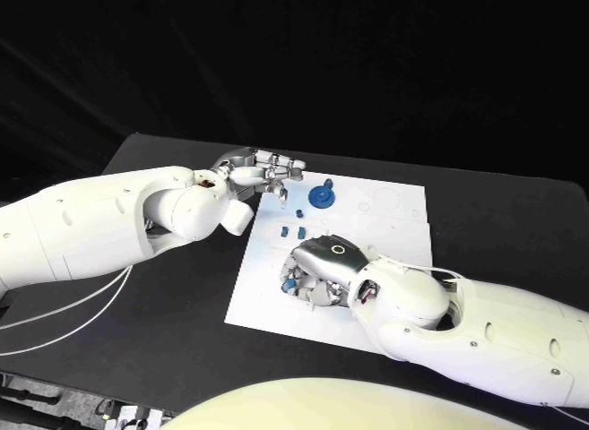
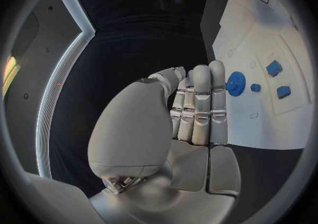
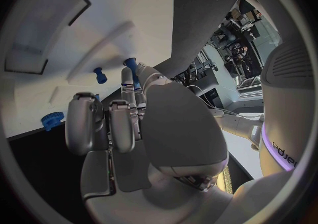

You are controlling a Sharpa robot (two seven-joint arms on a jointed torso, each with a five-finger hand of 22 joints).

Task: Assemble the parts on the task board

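Board (image 1: 372, 235): white plate, mid-table. On it: blue gear (image 1: 323, 195) near its far edge; small blue parts (image 1: 297, 213) just nearer than the gear. Right hand (image 1: 324, 269): over the board's near half, fingers curled on a blue peg (image 3: 131, 65). Left hand (image 1: 252, 172): at the board's far corner beside the gear, fingers partly curled, released.

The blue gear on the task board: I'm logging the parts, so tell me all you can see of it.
The blue gear is a round, toothed wheel of what looks like plastic, with a knob rising from its middle. It stands on the white task board near the far edge, flat side down. The left hand hovers just beside it; the two do not touch. In the left wrist view its toothed rim shows behind the fingers.
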